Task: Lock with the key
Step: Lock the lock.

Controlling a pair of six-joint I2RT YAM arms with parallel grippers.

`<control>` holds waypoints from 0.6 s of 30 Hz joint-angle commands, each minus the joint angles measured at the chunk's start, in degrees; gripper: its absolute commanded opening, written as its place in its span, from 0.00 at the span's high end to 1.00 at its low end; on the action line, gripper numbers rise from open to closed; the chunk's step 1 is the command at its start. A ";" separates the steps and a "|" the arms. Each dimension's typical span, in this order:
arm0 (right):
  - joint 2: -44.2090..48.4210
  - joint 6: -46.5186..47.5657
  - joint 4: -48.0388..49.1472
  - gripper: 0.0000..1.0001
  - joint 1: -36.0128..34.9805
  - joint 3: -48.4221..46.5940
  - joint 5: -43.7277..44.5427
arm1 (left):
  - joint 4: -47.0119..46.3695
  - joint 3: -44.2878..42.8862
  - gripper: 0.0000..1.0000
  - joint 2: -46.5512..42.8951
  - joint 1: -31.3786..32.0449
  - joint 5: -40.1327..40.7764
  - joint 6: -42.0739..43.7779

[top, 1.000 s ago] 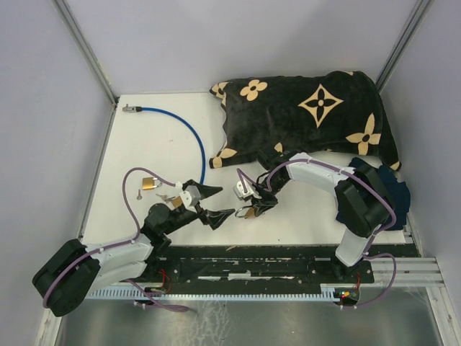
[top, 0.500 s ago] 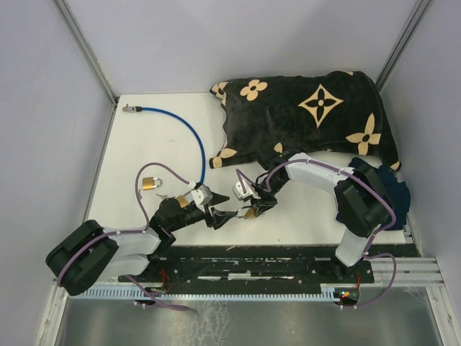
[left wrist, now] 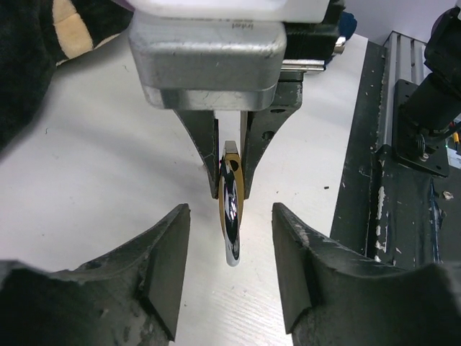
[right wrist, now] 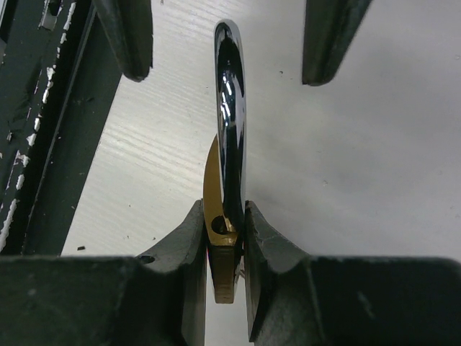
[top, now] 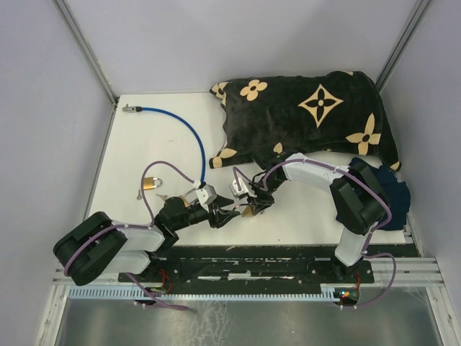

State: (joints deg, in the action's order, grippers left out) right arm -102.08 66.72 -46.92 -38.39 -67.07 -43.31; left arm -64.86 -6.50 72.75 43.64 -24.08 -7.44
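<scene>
Your right jaws clamped the brass padlock (right wrist: pixel 225 173), its shackle (right wrist: pixel 229 101) pointing 12 o'clock in the right wrist view, between your left jaws, spread apart. Only overhead showed a second padlock (top: pixel 149 184).

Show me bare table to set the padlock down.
Bare: between the cable and left wall; also between the right arm and front rail. Crowded: centre, around the held padlock, and near the loose padlock.
</scene>
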 commanded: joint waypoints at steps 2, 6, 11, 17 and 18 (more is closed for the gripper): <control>0.13 -2.18 2.92 0.98 -0.98 -2.13 -1.40 | -0.97 -1.85 0.54 1.18 0.30 0.81 2.41; 0.05 -2.31 3.29 0.98 -1.09 -1.87 -1.10 | 0.48 -2.96 0.64 2.45 0.30 -0.01 3.77; -0.21 -2.70 3.54 0.98 -1.14 -1.93 -0.99 | 1.22 -2.67 0.72 3.14 0.30 -0.73 5.37; -0.70 -2.73 3.28 0.98 -1.13 -2.03 -0.97 | 1.92 -3.17 0.90 3.79 0.34 -2.34 6.62; -0.85 -2.71 3.25 0.98 -1.15 -2.07 -0.98 | 2.56 -3.50 0.93 3.98 0.27 -2.65 6.91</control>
State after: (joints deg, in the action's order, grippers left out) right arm -103.15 64.29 -44.34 -39.29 -67.05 -41.67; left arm -62.22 -7.88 76.05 43.64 -24.67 -4.25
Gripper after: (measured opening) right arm 0.271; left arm 0.162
